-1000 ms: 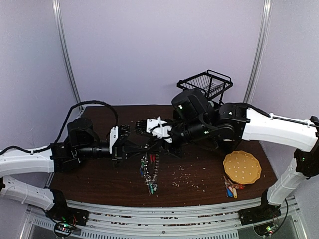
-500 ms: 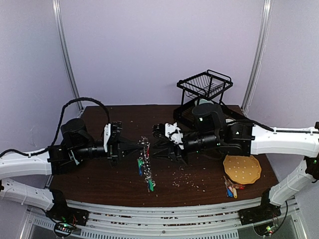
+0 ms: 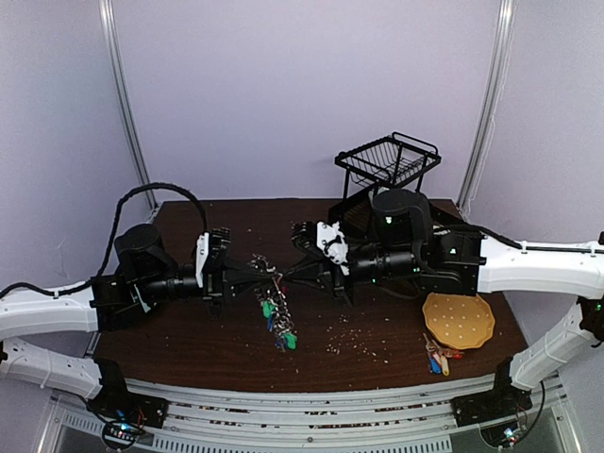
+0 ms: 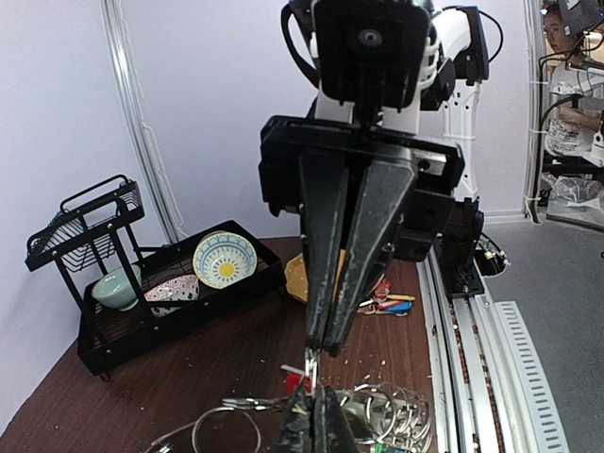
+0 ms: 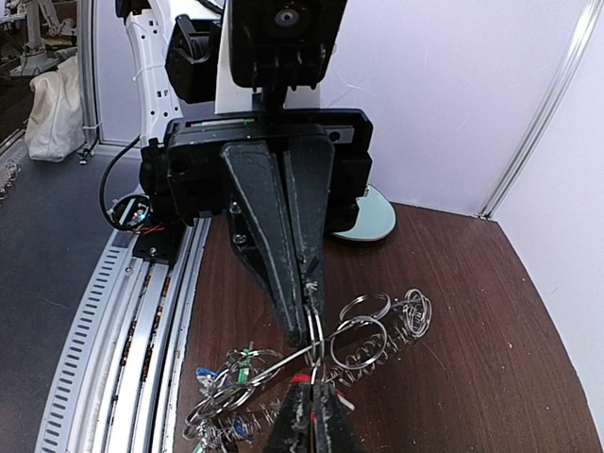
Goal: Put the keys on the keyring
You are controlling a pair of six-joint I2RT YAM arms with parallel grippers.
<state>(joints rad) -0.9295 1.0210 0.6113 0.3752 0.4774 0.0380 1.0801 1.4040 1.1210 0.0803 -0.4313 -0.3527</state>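
The left end effector (image 3: 268, 276) and the right end effector (image 3: 286, 276) meet tip to tip above the middle of the bench (image 3: 189, 330), both arms reaching in level from either side; between the tips hangs the keyring (image 3: 275, 300), raised off the dark wood with its lower end close to the surface, whether touching I cannot tell.

The keys (image 3: 269, 310) dangle from it in a loose string, green tags showing near the middle and at the bottom.

From the right wrist, the left end effector (image 5: 311, 321) has its fingers pressed together on the wire of the large ring, and small metal loops (image 5: 363, 332) fan out beside the pinch; the right end effector's own fingers at the bottom edge are also pressed together on the bundle.

From the left wrist, the right end effector (image 4: 321, 347) shows tapered fingers shut to a point just above a cluster of loops.

A black wire dish rack (image 3: 389, 160) stands at the back of the bench, right of the middle; a yellow plate (image 3: 458, 319) lies near the right edge, with a small loose bunch of red, yellow and blue tagged keys (image 3: 436, 359) just in front of it; crumbs (image 3: 354, 340) are scattered over the wood.
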